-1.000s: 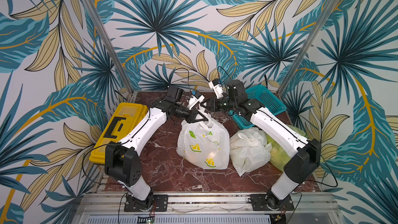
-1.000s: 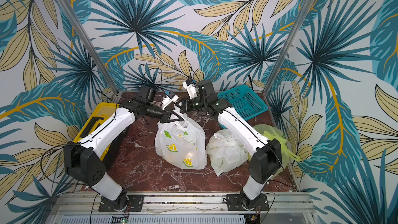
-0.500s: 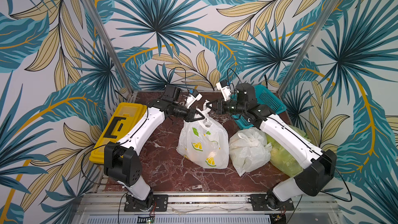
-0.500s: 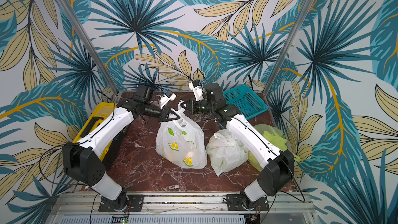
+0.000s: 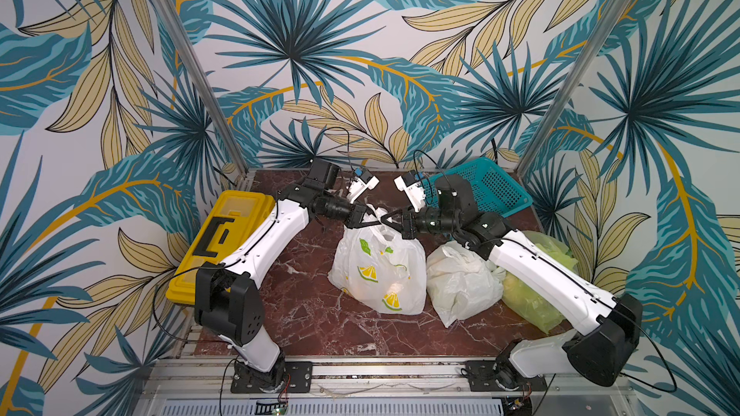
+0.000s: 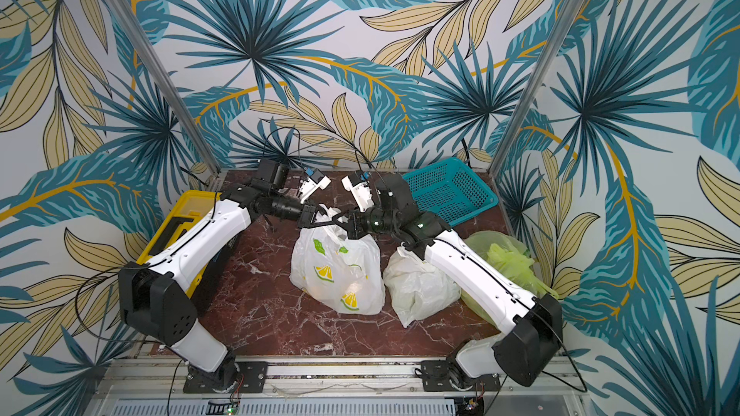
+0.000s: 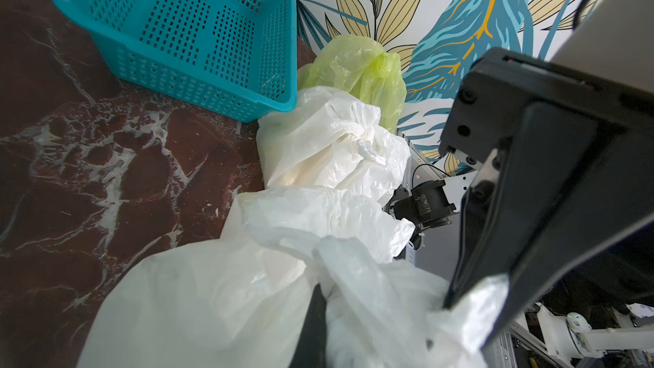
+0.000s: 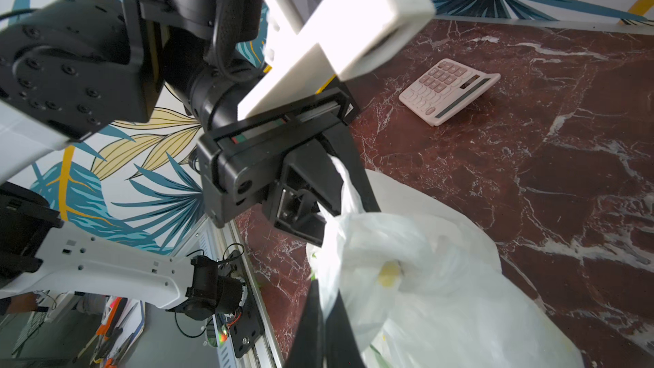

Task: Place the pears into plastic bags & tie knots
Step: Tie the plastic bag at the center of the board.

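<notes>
lemon-print bag (image 5: 378, 274) top clamped by left pincer (image 5: 363, 216) and right pincer (image 5: 387, 218).

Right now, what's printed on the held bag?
Yellow lemon slices and green leaves on white bag; clearest in a top view.

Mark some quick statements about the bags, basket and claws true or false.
1. The left claw and the right claw are both shut on the lemon-print bag at its handles. True.
2. The teal basket holds pears. False: only its bare mesh shows.
3. The plain white bag is knotted. True: a knot shows at its top.
4. The light green bag lies between the two white bags. False: it is at the end, beyond the plain white bag.
5. A calculator lies on the table. True.
</notes>
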Available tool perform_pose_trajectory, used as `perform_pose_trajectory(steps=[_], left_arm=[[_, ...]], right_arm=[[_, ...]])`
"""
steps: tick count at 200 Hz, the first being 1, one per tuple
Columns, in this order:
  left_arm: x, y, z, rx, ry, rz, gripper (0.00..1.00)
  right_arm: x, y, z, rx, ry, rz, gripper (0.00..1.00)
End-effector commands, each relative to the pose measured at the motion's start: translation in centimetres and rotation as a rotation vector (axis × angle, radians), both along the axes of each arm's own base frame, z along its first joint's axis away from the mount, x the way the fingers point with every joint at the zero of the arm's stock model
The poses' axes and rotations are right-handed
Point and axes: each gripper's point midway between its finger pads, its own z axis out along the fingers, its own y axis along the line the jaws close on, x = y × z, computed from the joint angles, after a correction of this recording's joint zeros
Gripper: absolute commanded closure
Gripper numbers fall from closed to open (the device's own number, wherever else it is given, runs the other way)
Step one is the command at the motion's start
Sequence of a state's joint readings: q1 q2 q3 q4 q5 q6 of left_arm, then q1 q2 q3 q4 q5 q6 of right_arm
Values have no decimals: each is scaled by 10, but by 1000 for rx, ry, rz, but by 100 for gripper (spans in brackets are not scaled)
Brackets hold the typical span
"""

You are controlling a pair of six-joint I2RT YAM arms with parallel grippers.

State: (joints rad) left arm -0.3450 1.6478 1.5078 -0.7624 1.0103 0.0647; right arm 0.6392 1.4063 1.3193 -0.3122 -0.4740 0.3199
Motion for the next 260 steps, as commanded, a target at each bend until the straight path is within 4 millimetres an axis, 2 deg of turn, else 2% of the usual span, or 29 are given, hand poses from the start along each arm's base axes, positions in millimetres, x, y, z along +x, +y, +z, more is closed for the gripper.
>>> perform_pose_trajectory(steps=[1, 31, 49, 89, 104, 122, 136, 158, 186, 222, 247, 260], left_arm=[[28, 11, -9, 48, -5, 92, 98], [25, 10, -3, 26, -7, 76, 98], [22, 8, -2, 13, -1, 63, 97], [11, 7, 6, -23, -8, 26, 94], [8, 7, 7, -32, -8, 15, 93], [6, 7, 5, -35, -2, 9, 89], [2, 8, 3, -35, -3, 4, 84], [-2, 11, 4, -42, -3, 0, 82], [-2, 16, 1, -37, -3, 12, 82], [-2, 17, 2, -39, 3, 17, 88], [-7, 17, 3, -45, 0, 8, 70], [-9, 17, -2, -42, 8, 3, 65]], right_arm=[[-45, 24, -21, -32, 55, 156, 100], [-63, 53, -73, -175, 6, 232, 100], [-58, 52, -98, -283, -45, 243, 100], [-42, 41, -125, -454, -278, 307, 100], [-44, 37, -136, -504, -335, 366, 100], [-47, 35, -134, -515, -396, 402, 100], [-37, 25, -131, -567, -429, 342, 100], [-27, 13, -130, -647, -459, 304, 100], [-20, 11, -128, -650, -470, 289, 100], [-4, 5, -132, -706, -516, 222, 100], [1, 6, -123, -686, -558, 188, 100], [0, 10, -115, -650, -579, 188, 100]])
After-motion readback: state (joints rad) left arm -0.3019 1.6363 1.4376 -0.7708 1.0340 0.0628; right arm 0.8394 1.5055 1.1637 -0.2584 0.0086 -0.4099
